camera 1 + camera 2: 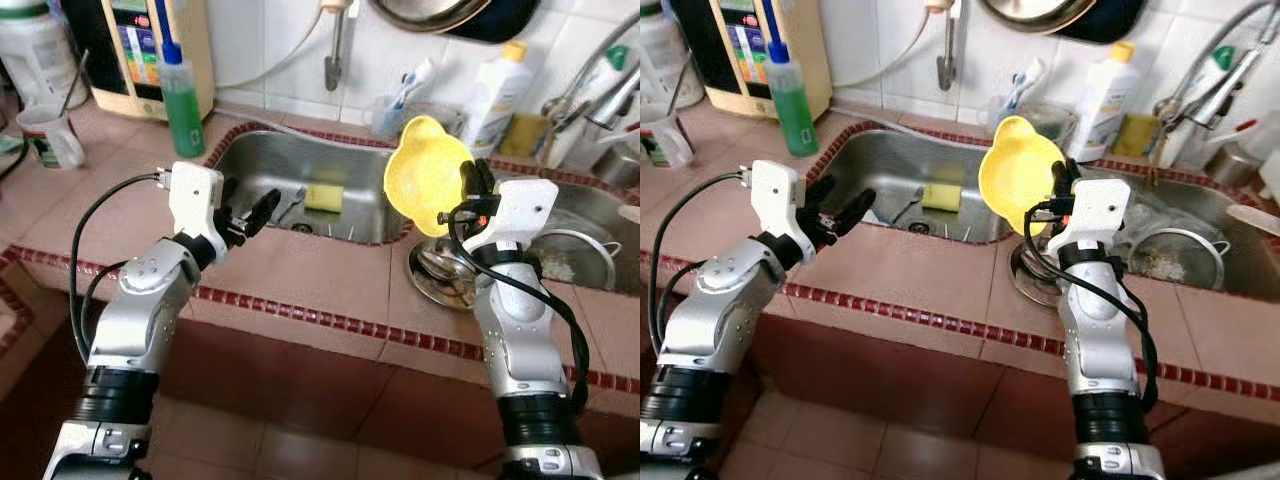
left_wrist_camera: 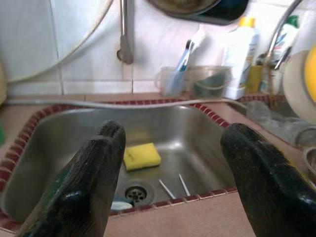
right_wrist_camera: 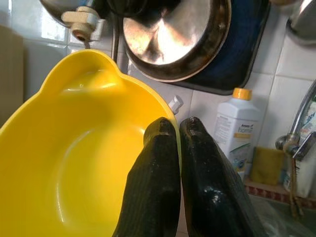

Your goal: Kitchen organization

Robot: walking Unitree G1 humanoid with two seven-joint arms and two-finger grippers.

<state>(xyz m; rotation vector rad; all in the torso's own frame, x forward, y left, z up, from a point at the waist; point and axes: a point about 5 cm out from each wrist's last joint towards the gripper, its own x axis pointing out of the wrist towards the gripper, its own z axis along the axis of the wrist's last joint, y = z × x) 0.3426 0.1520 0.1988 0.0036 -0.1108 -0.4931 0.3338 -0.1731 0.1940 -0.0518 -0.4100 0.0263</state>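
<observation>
The right hand (image 1: 478, 190) is clenched on the rim of the yellow plastic bowl with a pour spout (image 1: 426, 176), one finger inside the rim and one outside. The bowl stands nearly on edge, spout uppermost, lifted over the strip of tiled bench (image 1: 330, 270) between the two basins. Just below it on the bench lie round steel dishes (image 1: 445, 275). The left hand (image 1: 245, 218) hangs with fingers spread and empty, at the near rim of the left stainless steel sink (image 1: 270, 165), where a yellow sponge (image 1: 323, 197) lies beyond it. Any set-down probably falls to the right arm, with either basin close beside the bowl.
</observation>
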